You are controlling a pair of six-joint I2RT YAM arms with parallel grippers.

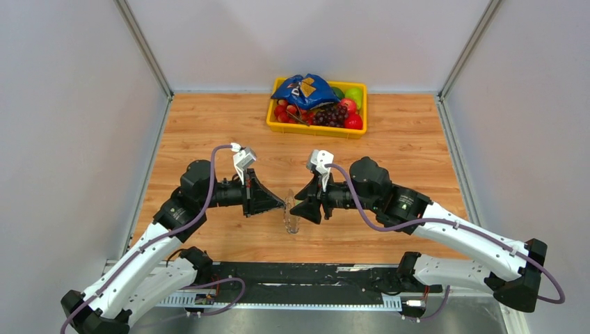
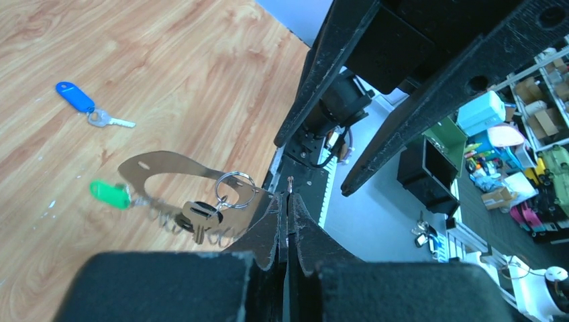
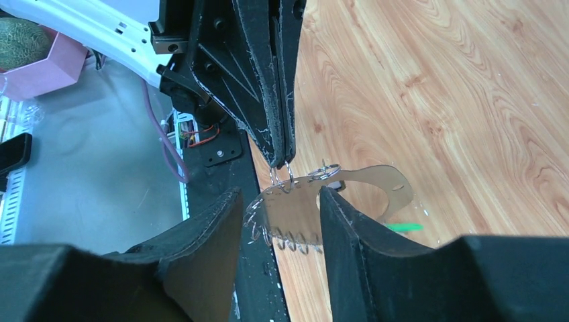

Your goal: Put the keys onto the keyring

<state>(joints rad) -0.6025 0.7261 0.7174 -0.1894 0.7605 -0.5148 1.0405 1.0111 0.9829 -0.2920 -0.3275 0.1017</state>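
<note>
The keyring is a curved silver metal plate fringed with small wire rings. It hangs above the table between the two arms. My left gripper is shut on a wire ring at its edge, and its fingers show pinched together in the right wrist view. A green-headed key and a dark-headed key hang from the keyring. A blue-headed key lies loose on the wood. My right gripper stands open, one jaw on each side of the keyring.
A yellow bin of fruit with a blue snack bag stands at the back of the table. Grey walls close in the left and right sides. A black rail runs along the near edge below the grippers.
</note>
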